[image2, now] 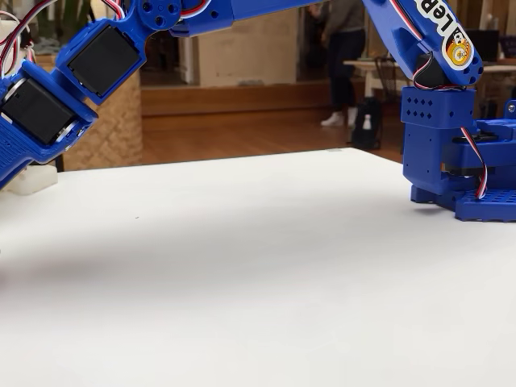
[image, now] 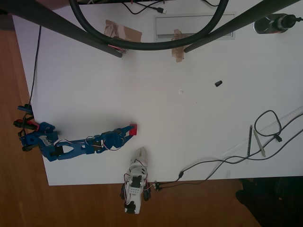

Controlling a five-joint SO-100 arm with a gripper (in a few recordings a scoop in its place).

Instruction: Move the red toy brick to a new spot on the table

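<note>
Overhead, the blue arm's fingers (image: 129, 130) appear closed on the red toy brick (image: 133, 129) near the white worktop's (image: 156, 118) left side; carry it steadily, then lower gently before releasing.

The red toy brick (image: 133, 128) showed in the overhead view as a tiny bright red block, too small for its studs to be made out, lying on the lower left part of the table (image: 189, 123) and touching the tip of the blue gripper (image: 129, 131), whose finger positions could not be made out. The table was a large, smooth white rectangle with brown tape patches along its upper edge and black cables trailing over its right side and lower edge.
</note>
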